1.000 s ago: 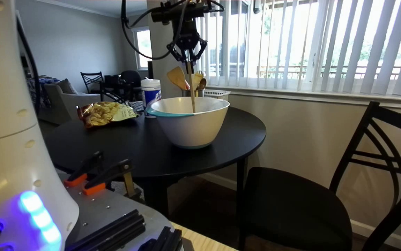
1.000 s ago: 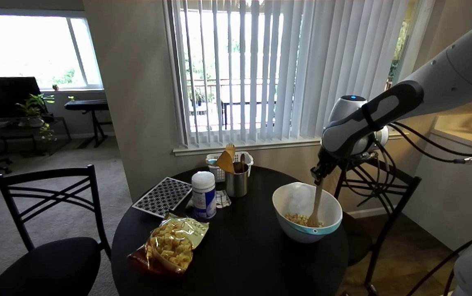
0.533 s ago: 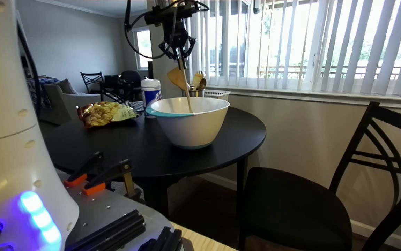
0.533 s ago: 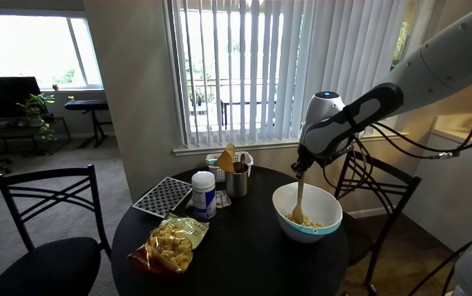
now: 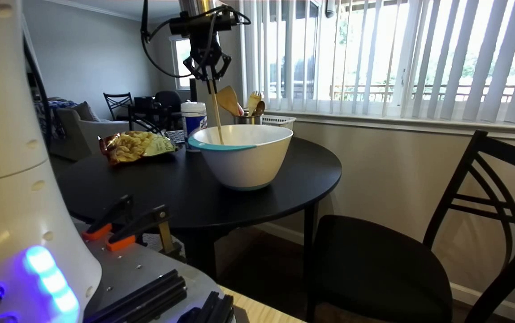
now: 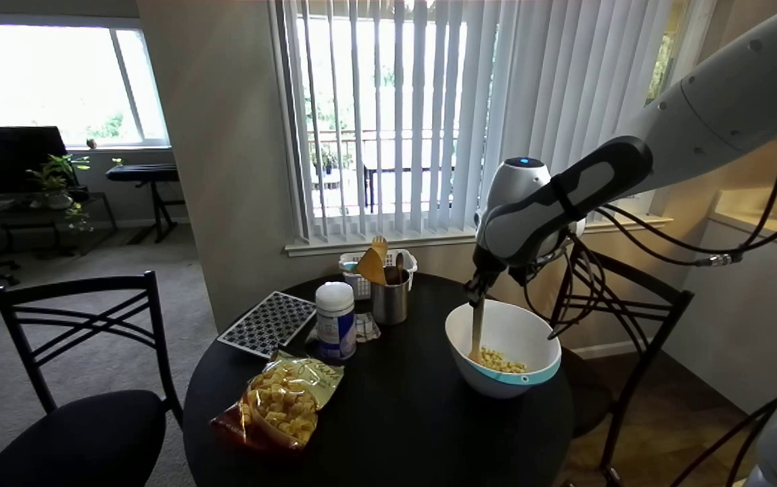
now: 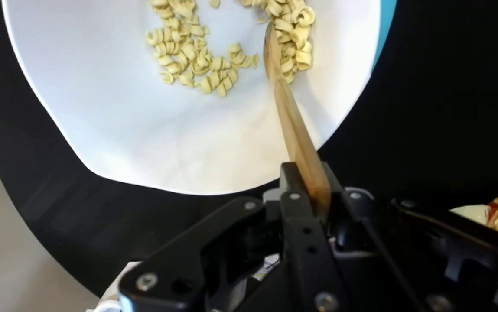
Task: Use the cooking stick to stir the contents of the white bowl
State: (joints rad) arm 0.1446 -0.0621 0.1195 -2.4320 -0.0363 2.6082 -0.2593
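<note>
Wrist view: the black claw is pinched closed on the wooden cooking stick, whose lower end leans among pasta curls inside the white bowl, near its wall. My worry: a hard sideways push could drag the unheld bowl across the table, or twist the stick within that narrow grip.

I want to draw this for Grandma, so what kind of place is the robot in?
Probably somebody's home, in a dining corner. There's a round black table with a black chair beside it, vertical blinds hanging behind, and a potted plant farther back.
</note>
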